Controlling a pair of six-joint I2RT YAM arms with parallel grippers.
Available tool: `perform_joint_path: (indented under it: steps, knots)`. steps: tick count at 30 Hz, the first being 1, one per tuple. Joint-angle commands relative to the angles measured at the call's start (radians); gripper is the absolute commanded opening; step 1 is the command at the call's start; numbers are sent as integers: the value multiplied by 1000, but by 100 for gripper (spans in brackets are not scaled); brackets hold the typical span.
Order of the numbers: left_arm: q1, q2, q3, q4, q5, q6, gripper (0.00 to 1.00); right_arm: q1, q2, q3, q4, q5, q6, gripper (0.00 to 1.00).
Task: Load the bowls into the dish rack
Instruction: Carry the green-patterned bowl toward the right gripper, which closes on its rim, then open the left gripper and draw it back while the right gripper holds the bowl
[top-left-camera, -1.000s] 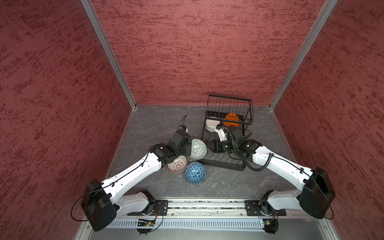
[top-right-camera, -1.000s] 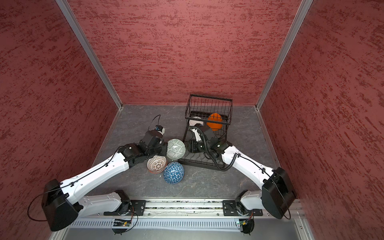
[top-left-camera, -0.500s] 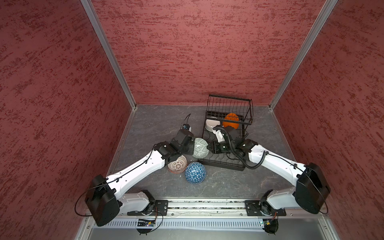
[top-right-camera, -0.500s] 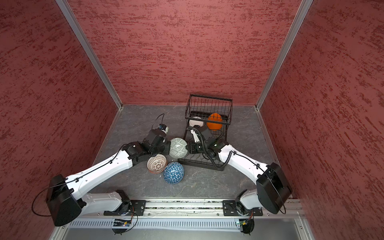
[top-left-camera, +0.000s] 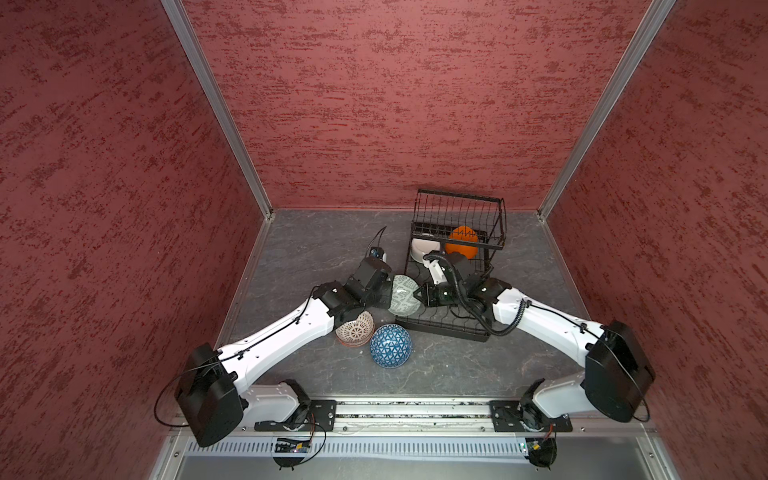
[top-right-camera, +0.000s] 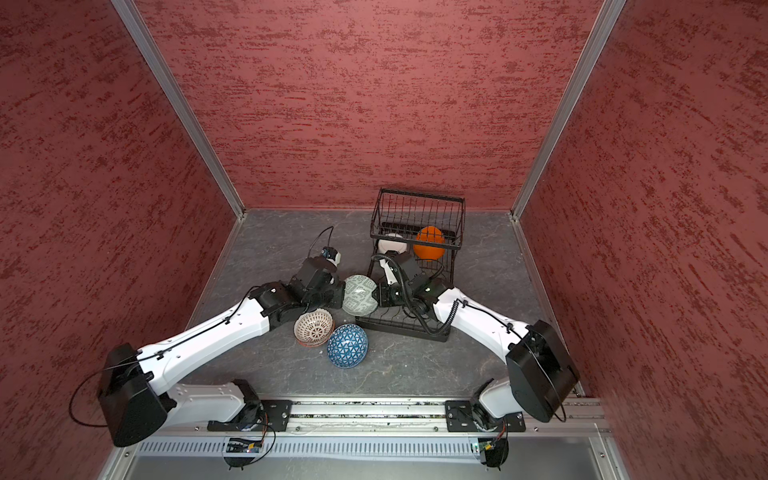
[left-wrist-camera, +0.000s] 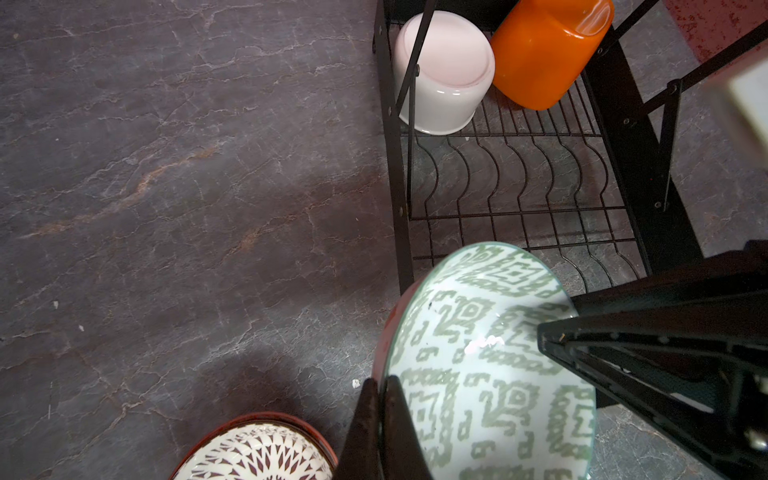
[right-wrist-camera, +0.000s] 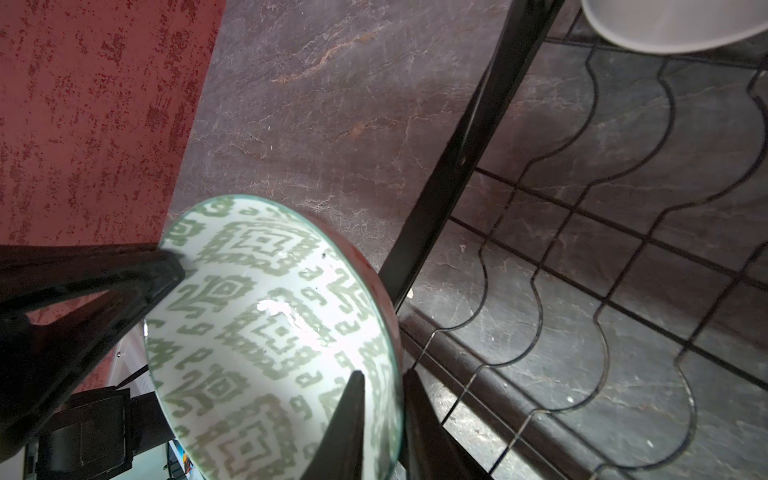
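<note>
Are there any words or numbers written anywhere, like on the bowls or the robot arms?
None can be read.
The green-patterned bowl, blue bowl and red-and-white bowl carry only shapes, not letters.
The white bowl, orange bowl and dish rack are plain.
The arms show no marks, and the circuit boards by the rail are too small to read.

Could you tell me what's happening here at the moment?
Both arms are on the grey-green bowl, held on edge at the side of the dish rack. The left gripper pinches its rim; the right gripper has fingers either side of the opposite rim, grip unclear. The white bowl and orange bowl sit in the rack; the red-and-white bowl and blue bowl wait on the table.
</note>
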Motion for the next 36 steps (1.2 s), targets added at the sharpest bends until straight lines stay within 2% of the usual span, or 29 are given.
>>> perform_joint_path:
  steps: [1,11,16,19,21,24,27,29,32,36]
  knots:
    - [-9,-1,37,66,-1,3,0,8,4,35,22,8,9,15]
    - [-17,22,39,92,19,-8,0,9,39,42,1,50,2,0]
    - [-19,45,46,99,22,-17,0,9,35,39,-7,73,-2,0]
    - [-18,57,48,104,22,-25,6,9,21,31,-5,94,2,0]
    - [-19,61,46,109,28,-31,16,8,14,26,-6,112,3,0]
    - [-19,59,43,117,29,-35,43,8,-28,19,-16,146,4,0]
    - [-20,55,45,120,28,-34,58,8,-49,17,-35,181,2,0]
    - [-19,53,48,117,24,-31,71,9,-61,17,-51,207,-3,0]
    - [-17,54,50,119,19,-27,80,9,-77,20,-84,250,-12,0]
    - [-12,58,55,112,15,-24,84,8,-108,26,-157,365,-27,0]
